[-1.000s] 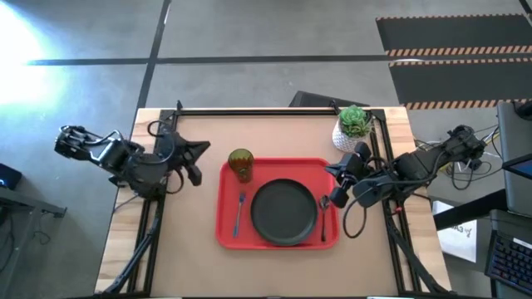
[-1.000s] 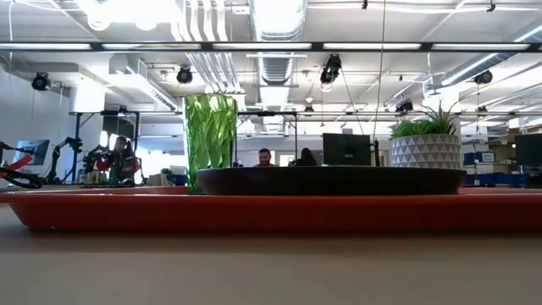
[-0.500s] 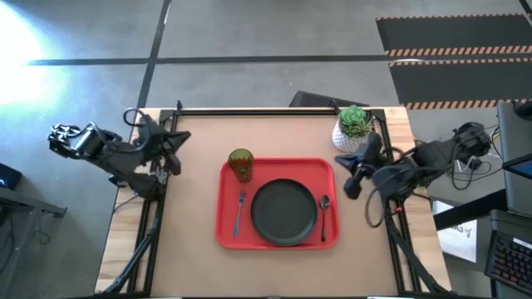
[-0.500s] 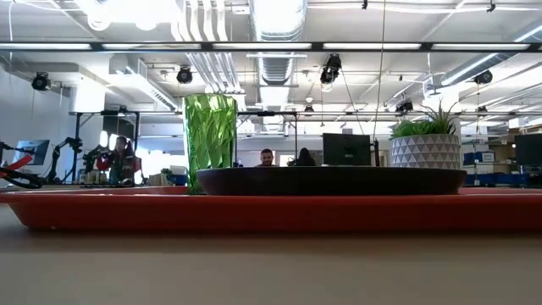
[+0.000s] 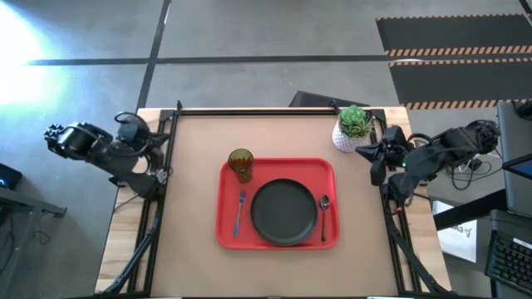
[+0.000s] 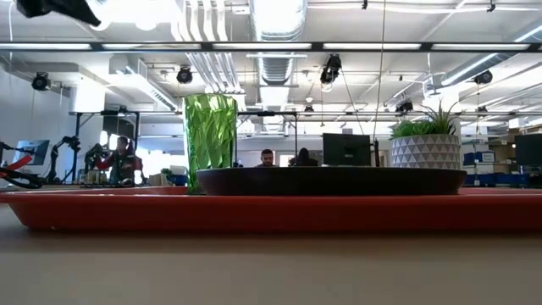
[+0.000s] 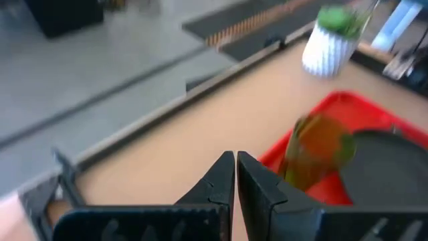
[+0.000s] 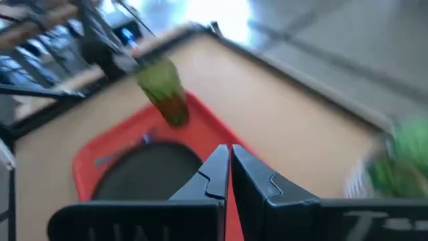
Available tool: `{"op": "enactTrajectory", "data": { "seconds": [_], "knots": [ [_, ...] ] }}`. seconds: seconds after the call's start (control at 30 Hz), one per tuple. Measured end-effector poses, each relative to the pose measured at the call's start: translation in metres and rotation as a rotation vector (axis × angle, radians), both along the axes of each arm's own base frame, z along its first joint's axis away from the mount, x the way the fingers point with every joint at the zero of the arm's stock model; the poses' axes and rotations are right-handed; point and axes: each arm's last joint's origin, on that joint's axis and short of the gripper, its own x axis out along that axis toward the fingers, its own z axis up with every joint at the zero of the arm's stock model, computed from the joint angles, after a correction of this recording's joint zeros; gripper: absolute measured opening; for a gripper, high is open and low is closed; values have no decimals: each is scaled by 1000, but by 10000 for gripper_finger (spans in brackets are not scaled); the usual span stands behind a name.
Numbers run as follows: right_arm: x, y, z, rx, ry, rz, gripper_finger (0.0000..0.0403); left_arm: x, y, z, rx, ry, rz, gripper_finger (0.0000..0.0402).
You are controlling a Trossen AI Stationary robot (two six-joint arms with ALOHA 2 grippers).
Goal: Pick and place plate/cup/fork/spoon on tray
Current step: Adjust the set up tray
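Tray loaded, both arms at table edges.
I see plate (image 5: 284,213), cup (image 5: 241,164), fork (image 5: 239,211), spoon (image 5: 324,214) on red tray (image 5: 226,232); left gripper (image 7: 235,175) and right gripper (image 8: 229,166) fingers together, empty.

- Left hand (image 7: 235,175): two dark fingers pressed together, nothing between them, raised above the desk.
- Desk (image 7: 200,127): tan surface, dark rail along its far edge, grey floor beyond.
- Tray (image 7: 334,110): red, only one corner area in frame, lying on the desk.
- Cup (image 7: 314,150): green-yellow, blurred, standing on the tray near its corner, just past the fingertips.
- Plate (image 7: 384,167): dark, round, on the tray just beside the cup, cut off by the frame edge.
- White pot (image 7: 329,50) with green plant: on the desk beyond the tray, near the far rail, apart from the tray.
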Motion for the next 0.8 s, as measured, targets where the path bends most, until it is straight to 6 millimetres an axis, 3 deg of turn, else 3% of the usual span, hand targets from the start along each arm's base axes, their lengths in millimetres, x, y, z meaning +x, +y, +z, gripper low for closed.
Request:
{"op": "enactTrajectory", "data": {
  "seconds": [0.1,0.23,0.57,0.8],
  "knots": [
    [-13,-5,-20,136,78,-84,9,-1,-1,-11,-80,65,5,0],
    [-13,-2,-55,304,283,-187,9,4,-6,-30,-160,168,-18,0],
    [7,16,-125,491,636,-358,9,-2,-8,-80,-301,316,-3,0],
    [31,29,-164,535,658,-348,9,-6,-10,-110,-425,432,30,0]
  ]
}}
